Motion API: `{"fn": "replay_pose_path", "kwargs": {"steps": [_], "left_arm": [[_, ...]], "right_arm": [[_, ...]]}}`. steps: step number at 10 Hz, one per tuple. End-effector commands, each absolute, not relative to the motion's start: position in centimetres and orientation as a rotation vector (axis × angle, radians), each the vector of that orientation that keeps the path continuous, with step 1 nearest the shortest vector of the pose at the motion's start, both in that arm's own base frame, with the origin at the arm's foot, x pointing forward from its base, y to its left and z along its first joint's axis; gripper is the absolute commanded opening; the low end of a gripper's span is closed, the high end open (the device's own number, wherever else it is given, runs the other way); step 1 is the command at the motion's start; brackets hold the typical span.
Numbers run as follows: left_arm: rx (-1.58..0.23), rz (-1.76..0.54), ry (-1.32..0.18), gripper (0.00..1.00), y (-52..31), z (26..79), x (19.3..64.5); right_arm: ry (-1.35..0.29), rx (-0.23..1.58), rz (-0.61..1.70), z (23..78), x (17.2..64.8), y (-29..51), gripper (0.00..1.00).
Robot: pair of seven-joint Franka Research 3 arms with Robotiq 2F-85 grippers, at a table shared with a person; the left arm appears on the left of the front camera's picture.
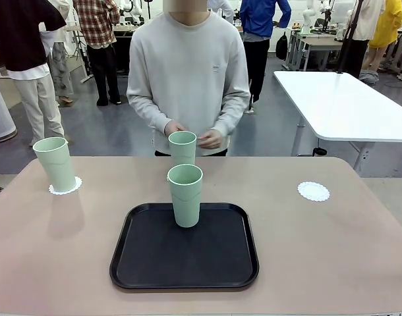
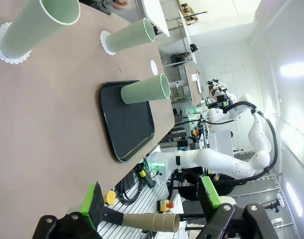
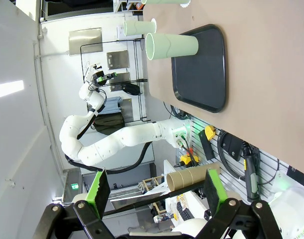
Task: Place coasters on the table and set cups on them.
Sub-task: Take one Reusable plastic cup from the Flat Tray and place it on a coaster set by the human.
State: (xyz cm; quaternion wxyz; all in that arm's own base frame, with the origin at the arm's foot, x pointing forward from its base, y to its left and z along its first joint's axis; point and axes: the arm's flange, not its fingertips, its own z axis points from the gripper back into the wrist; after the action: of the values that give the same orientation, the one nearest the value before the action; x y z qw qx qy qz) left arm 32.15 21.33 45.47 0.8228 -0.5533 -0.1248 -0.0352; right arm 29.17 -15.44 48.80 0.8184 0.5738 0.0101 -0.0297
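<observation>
Tray (image 1: 155, 263) sits on the desk (image 1: 333, 250) at 6 o'clock, near cup (image 1: 186, 197) on its 12 o'clock edge. Far cup (image 1: 182, 146) stands behind. Left cup (image 1: 55, 163) on a coaster (image 1: 72, 187) at 10 o'clock; lone coaster (image 1: 313, 191) at 2 o'clock.

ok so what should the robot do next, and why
Probably reach the right gripper, which is open, toward the cup standing on the black tray. The left cup and far cup already sit on coasters, while the coaster at the right lies bare, on that arm's side.
</observation>
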Motion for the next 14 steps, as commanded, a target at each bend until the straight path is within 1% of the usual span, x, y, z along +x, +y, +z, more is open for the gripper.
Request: {"fn": "replay_pose_path", "kwargs": {"steps": [1, 9, 10, 11, 12, 14], "left_arm": [[-1.184, -0.075, -0.277, 1.0, 21.4, 45.5, 32.1], [-1.184, -0.075, -0.277, 1.0, 21.4, 45.5, 32.1], [-1.184, -0.075, -0.277, 1.0, 21.4, 45.5, 32.1], [-1.184, -0.075, -0.277, 1.0, 21.4, 45.5, 32.1], [-1.184, -0.075, -0.277, 1.0, 21.4, 45.5, 32.1], [-1.184, -0.075, -0.277, 1.0, 21.4, 45.5, 32.1]], "right_arm": [[0.02, 1.239, -0.056, 48.9, 29.2, -15.5, 1.0], [0.022, 1.222, -0.063, 48.8, 29.2, -15.4, 1.0], [0.013, 1.089, 0.046, 51.0, 31.3, -14.4, 1.0], [-0.012, 0.936, 0.137, 54.5, 33.2, -13.6, 1.0], [-0.035, 0.799, 0.2, 57.0, 35.6, -11.7, 1.0], [-0.036, 0.555, 0.387, 57.5, 38.9, -6.1, 1.0]]}}
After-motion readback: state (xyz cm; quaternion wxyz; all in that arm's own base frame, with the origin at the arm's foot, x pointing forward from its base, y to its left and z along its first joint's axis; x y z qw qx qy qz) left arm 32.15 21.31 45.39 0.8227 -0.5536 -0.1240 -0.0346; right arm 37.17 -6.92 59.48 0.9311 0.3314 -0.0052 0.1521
